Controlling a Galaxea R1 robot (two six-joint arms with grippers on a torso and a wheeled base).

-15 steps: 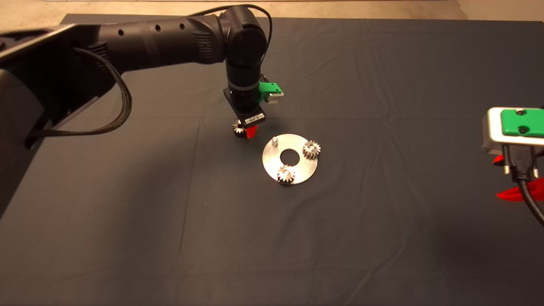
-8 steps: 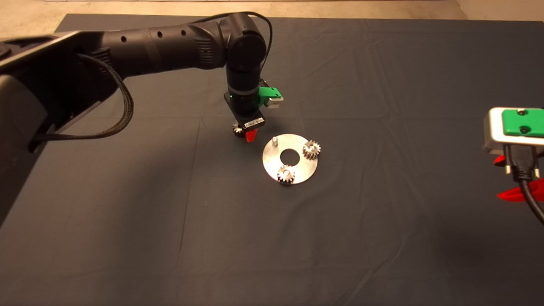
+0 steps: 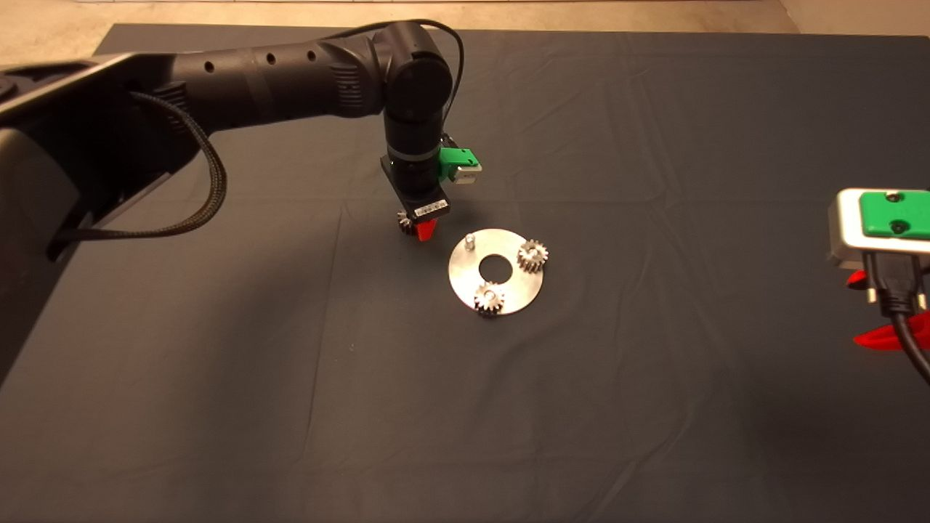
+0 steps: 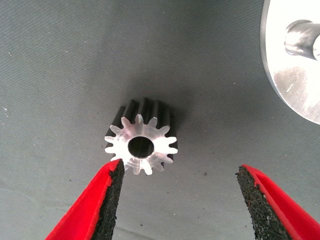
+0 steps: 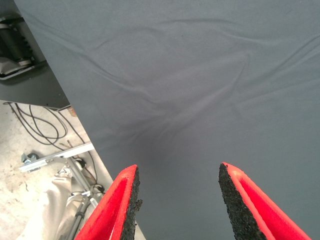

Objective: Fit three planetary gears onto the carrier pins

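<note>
Now the left gripper (image 4: 177,202) is hanging over a loose gear (image 4: 141,145) on the dark worktop (image 3: 218,399), jaws wide; right gripper (image 5: 177,202) is waiting, jaws spread too.

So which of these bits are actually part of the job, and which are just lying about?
Part of the job:
- loose gear on the mat, by the open left hand fingers
- two gears already on pins
- round plate with one bare pin

Just there:
- dark mat
- right hand, open, waiting at the edge
</note>
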